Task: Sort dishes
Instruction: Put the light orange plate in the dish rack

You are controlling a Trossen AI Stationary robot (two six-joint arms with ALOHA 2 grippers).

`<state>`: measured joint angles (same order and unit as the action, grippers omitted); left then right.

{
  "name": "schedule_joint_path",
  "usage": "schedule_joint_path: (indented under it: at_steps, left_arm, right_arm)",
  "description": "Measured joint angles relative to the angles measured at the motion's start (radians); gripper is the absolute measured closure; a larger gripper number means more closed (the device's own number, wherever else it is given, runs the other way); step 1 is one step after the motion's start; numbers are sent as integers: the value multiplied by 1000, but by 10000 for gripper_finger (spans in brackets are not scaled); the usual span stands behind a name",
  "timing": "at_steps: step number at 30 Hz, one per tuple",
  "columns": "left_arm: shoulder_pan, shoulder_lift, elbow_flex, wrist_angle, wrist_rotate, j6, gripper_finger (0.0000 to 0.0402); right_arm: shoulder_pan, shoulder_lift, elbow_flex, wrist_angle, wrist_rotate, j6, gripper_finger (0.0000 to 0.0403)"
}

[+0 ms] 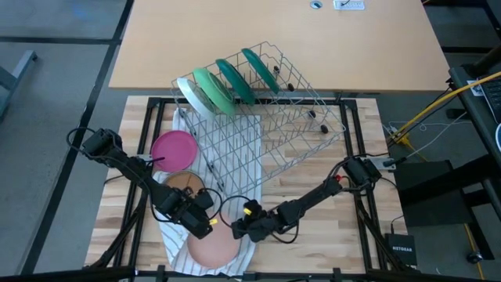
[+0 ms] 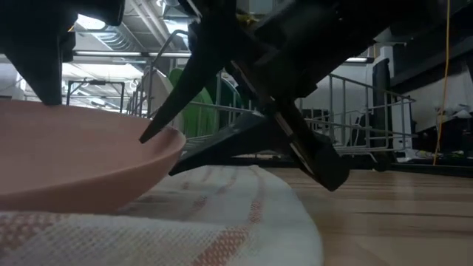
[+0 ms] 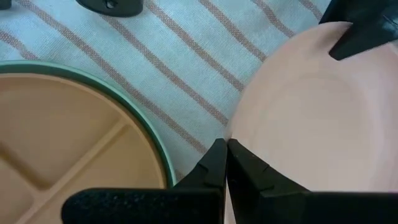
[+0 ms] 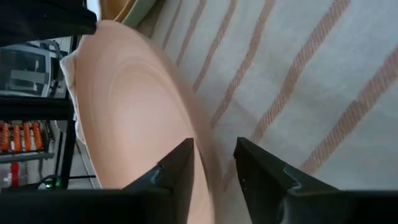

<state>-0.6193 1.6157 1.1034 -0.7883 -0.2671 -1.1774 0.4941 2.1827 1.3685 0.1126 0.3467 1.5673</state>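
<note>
Both pincers at peach-pink plate [image 1: 213, 247] rim

table: light wood slat top [image 1: 344, 235], bare on its right side
cloth: white striped cloth [image 1: 235, 153] spread on the table, running from under the rack to the near edge; orange stripes show in the low view [image 2: 222, 222]
rack: wire rack [image 1: 274, 117] rests at the far side, partly on the cloth, partly on the wood
magenta plate: [image 1: 174, 149] flat, at the cloth's left edge
brown-orange plate: [image 1: 184, 184] green-rimmed, divided, on the cloth, near the magenta one
peach-pink plate: [image 1: 213, 247] on the cloth at the near edge, close beside the brown-orange plate [image 3: 62, 143]
</note>
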Motion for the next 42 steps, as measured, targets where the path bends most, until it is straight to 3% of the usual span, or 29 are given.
schedule_joint_path:
  at_steps: [9, 14, 22, 30, 42]
  left_arm:
    - [-3, 0, 1, 18, -18, 0, 401]
    - [-18, -3, 17, 10, -52, 9, 401]
    - [-63, -9, 129, -14, -96, 109, 401]
    - [-172, -75, 258, -74, -332, 140, 401]
    - [-291, -110, 268, -77, -583, 138, 401]
  right_arm:
    - [4, 2, -1, -9, -1, -108, 390]
    - [4, 2, -2, -4, 9, -128, 375]
    - [23, -10, -2, -2, 29, -193, 389]
    - [76, -100, -2, -97, 91, -304, 394]
    - [199, -370, -1, -454, 301, -326, 394]
